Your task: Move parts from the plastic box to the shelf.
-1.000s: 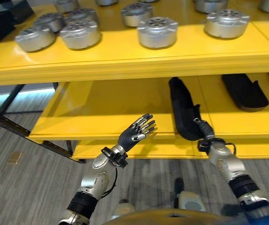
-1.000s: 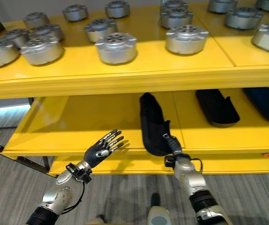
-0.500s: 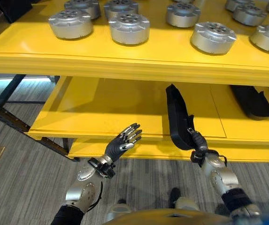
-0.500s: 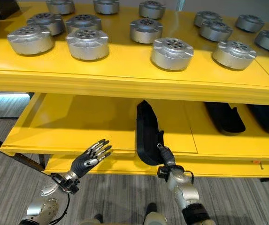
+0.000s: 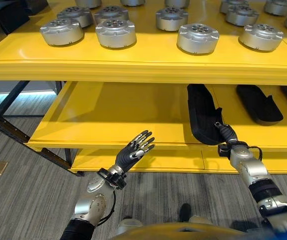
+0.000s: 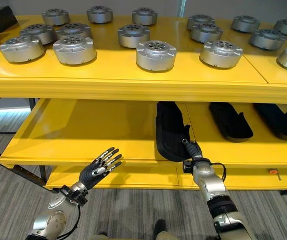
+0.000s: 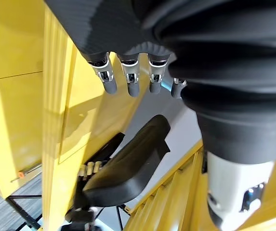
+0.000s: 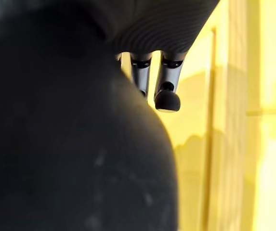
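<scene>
Right hand [image 6: 192,149] is at the near end of the long black moulded part [image 6: 171,131], which it holds lengthwise above the lower yellow shelf [image 6: 83,132] with its near end at the front edge. In the right wrist view the black part [image 8: 70,134] sits right against the hand with dark-tipped fingers [image 8: 166,98] poking past it, though how far they wrap round it I cannot tell. Left hand [image 5: 133,150] hangs in the air out in front of that same shelf edge, holding nothing, fingers straight and fanned a little apart, well off to the left of the part. Further right along the lower shelf lie more black parts of the same kind, the nearest one [image 6: 231,121] just beside the one at the right hand. Up on the top shelf [image 6: 133,75] stand rows of round silver metal housings, one [image 6: 156,55] close to the front edge, all clear of both hands
</scene>
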